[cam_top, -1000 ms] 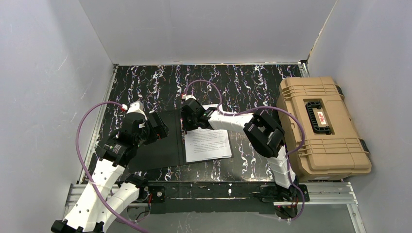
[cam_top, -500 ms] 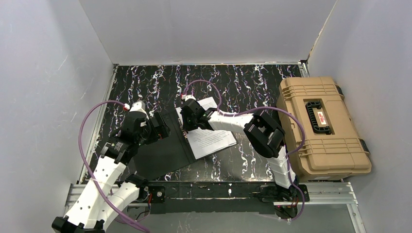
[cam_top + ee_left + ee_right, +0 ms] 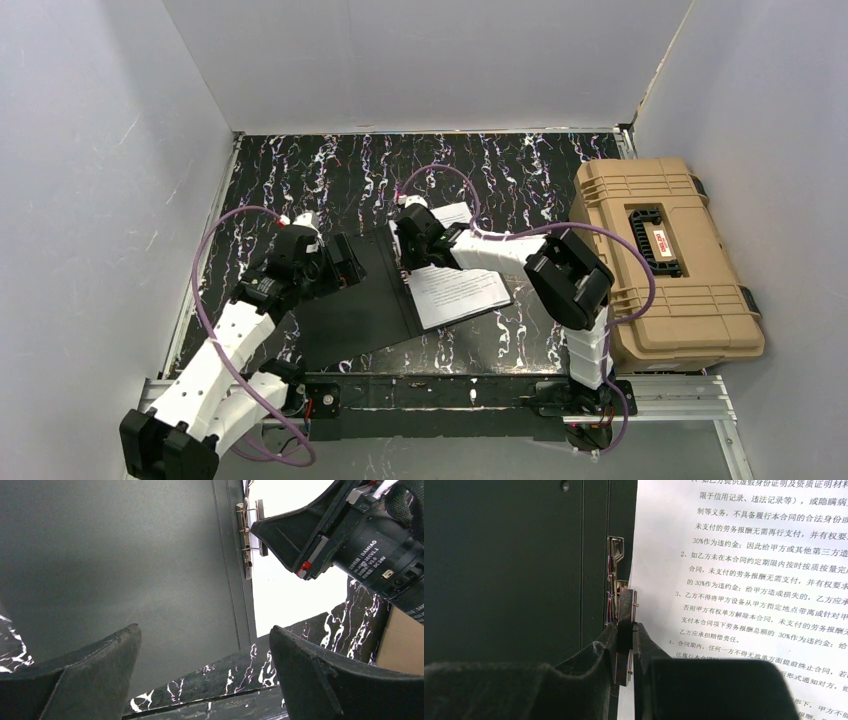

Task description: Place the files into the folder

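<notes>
Black inside up on the table, the open folder lies with its spine skewed, far end leaning left. The right gripper pinches its metal clip, hiding the far edge of the files; the left gripper hangs spread above.

Centre of frame: folder lay open on table; files on its right half, against metal clip at spine; case at right edge, apart from files; right gripper on clip; left gripper above folder's left half.
</notes>
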Controlling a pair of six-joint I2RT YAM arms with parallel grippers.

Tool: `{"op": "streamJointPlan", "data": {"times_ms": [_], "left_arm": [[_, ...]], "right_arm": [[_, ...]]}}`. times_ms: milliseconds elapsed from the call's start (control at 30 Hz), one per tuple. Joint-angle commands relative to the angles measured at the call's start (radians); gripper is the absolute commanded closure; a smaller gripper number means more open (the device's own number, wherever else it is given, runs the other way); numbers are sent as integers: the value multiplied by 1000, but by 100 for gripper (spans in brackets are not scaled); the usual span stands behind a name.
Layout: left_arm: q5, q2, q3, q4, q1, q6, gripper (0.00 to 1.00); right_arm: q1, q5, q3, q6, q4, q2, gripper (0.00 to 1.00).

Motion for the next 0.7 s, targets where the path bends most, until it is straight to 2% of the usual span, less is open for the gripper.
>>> {"op": "streamJointPlan", "data": {"times_ms": [0, 400, 667], "left_arm": [[88, 36, -41, 82, -2, -34, 2], [132, 209, -132, 246, -15, -90, 2], [122, 278, -165, 310, -19, -98, 2]], "right_arm": [[-16, 39, -51, -15, 24, -89, 90], [-33, 19, -117, -7, 50, -131, 85], [-37, 24, -132, -4, 54, -146, 71]]}}
